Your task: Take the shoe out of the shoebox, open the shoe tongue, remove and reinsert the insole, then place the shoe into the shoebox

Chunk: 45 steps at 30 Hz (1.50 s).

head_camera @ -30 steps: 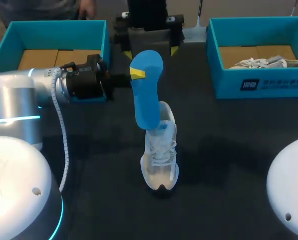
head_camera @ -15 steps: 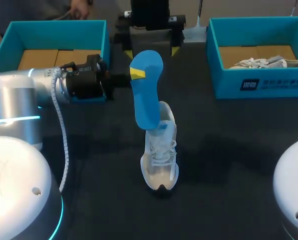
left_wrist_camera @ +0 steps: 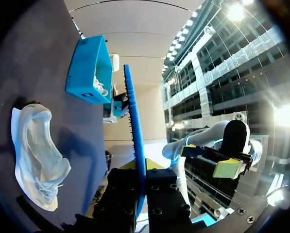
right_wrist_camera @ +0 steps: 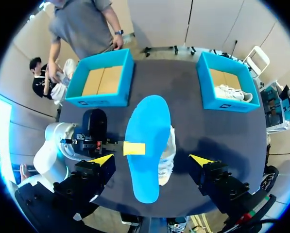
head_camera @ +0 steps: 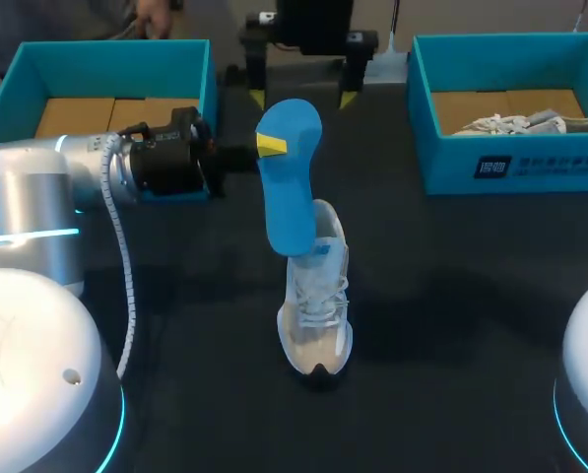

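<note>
Going left to right from the head view: the empty left shoebox [head_camera: 106,59] sits at about 10 o'clock on the table [head_camera: 451,296], showing only its cardboard floor. My guess is that's where the shoe goes in the end.

Just in front of it, your left gripper [head_camera: 271,146] comes in sideways and is clamped on the blue insole [head_camera: 289,192]. The left wrist view shows the insole edge-on, pinched between the two fingers. It's gripped near the heel and held out level, with the toe end pointing at 6 o'clock, clear of the shoe. That reads to me as just before the reinsert, with the front still to slide in under the tongue.

The white shoe [head_camera: 316,305] sits dead centre on the table, upright on its sole, toe pointing at 6 o'clock toward the robot. Nothing is holding it, so it could scoot if you push hard.

Your right gripper [right_wrist_camera: 152,159] hangs high over the middle, fingers spread wide and holding nothing. It is on the move, maybe getting ready to steady the shoe.

The right shoebox [head_camera: 530,163] is at 2 o'clock, with another pale shoe [head_camera: 525,123] lying inside.
</note>
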Each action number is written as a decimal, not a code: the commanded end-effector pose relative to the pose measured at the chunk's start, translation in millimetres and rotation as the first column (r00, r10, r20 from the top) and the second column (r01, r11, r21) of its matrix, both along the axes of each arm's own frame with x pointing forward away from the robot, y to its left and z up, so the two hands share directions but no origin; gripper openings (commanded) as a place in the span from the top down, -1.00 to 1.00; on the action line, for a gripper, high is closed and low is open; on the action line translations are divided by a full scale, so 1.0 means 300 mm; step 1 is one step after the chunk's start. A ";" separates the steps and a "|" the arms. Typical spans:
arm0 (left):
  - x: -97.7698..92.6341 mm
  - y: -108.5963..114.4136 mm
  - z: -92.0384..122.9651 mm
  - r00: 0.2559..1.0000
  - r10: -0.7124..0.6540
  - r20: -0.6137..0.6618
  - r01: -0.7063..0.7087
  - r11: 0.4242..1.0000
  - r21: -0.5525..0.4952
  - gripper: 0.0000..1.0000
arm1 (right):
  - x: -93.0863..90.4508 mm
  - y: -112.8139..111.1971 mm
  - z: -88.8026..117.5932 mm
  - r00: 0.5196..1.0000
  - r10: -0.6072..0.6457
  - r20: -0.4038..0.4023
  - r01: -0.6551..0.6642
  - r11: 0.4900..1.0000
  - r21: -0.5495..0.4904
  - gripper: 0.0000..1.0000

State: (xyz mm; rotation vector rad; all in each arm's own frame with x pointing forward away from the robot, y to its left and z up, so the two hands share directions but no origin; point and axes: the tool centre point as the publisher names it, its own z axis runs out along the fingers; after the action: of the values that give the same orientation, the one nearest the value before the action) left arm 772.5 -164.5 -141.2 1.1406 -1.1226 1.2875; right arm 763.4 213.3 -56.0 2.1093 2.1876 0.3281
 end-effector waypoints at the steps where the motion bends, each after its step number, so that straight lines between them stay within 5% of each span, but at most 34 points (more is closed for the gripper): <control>1: -0.003 0.001 0.000 1.000 0.000 0.000 0.000 1.000 0.002 1.00 | -0.009 -0.050 -0.002 1.000 0.026 0.004 -0.026 0.997 0.075 -1.00; 19: -0.003 0.001 0.000 1.000 0.000 0.000 0.000 1.000 0.002 1.00 | -0.024 -0.149 -0.008 0.997 0.073 0.036 -0.081 0.893 0.443 -1.00; 28: -0.003 0.001 0.000 1.000 0.000 0.000 0.000 1.000 0.002 1.00 | -0.028 -0.180 -0.049 0.990 0.133 0.048 -0.133 0.766 0.629 -1.00; 45: -0.003 0.001 0.000 1.000 0.000 0.000 0.000 1.000 0.002 1.00 | -0.036 -0.223 -0.108 0.990 0.119 0.074 -0.128 0.562 0.817 -1.00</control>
State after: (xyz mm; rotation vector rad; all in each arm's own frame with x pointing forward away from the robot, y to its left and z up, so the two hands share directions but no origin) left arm 772.4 -164.4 -141.2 1.1409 -1.1225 1.2877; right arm 756.4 151.1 -82.0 2.2743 2.3724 1.0759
